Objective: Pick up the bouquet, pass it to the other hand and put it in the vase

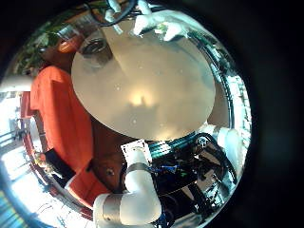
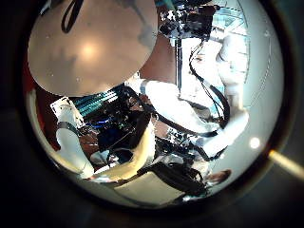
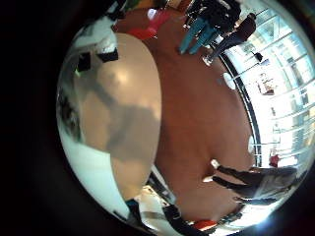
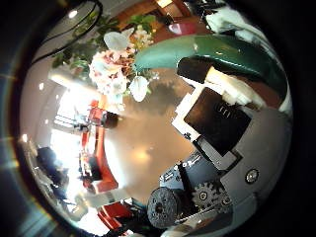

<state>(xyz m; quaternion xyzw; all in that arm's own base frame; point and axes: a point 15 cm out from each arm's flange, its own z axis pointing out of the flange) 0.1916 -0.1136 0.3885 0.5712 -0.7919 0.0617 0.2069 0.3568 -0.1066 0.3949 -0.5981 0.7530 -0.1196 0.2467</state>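
Note:
In the right thumb side palm view the bouquet [image 4: 117,61] fills the space near the palm, its blooms over the round table [image 4: 148,148] and its stem bundle [image 4: 202,49] running past my right hand [image 4: 222,114]. The fingers [image 4: 212,74] are curled against the stems. In the left little finger side palm view the vase [image 1: 93,46] stands upright near the table's rim [image 1: 142,128], and pale shapes [image 1: 147,21] hang beyond it, a hand or blooms, I cannot tell.
A robot arm [image 1: 133,195] stands beside the table, and arm links [image 2: 180,104] cross the left thumb side palm view below the table [image 2: 90,47]. A cable [image 2: 71,14] hangs over the table. The right little finger side palm view shows the table [image 3: 113,108] and the floor [image 3: 202,108].

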